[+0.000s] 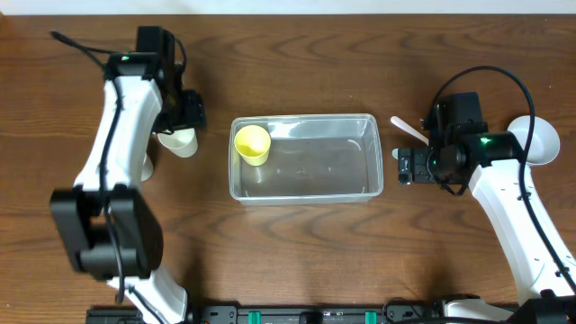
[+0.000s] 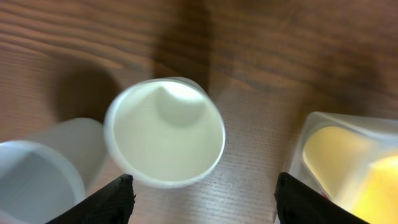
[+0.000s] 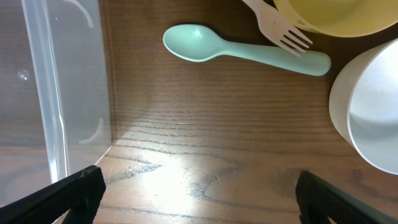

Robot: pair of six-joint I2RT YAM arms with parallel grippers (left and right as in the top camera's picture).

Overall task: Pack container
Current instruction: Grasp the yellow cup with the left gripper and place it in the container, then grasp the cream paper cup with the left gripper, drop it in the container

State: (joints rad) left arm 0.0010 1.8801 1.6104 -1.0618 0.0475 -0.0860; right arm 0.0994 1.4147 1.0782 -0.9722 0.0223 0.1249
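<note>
The clear plastic container (image 1: 306, 159) sits mid-table with a yellow cup (image 1: 252, 144) in its left end. My left gripper (image 1: 183, 121) is open above a cream cup (image 1: 179, 141) lying left of the container; in the left wrist view the cream cup (image 2: 165, 132) lies just ahead of the open fingers (image 2: 205, 199), the yellow cup (image 2: 348, 165) at right. My right gripper (image 1: 409, 166) is open and empty just right of the container. In the right wrist view its fingers (image 3: 199, 193) frame bare table, with the container wall (image 3: 56, 87) at left.
A translucent white cup (image 2: 37, 174) stands left of the cream cup. A mint spoon (image 3: 242, 50), a white fork (image 3: 277, 28), a yellow bowl (image 3: 336, 15) and a white bowl (image 3: 370, 109) lie right of the container. The white bowl (image 1: 535, 139) shows in the overhead view.
</note>
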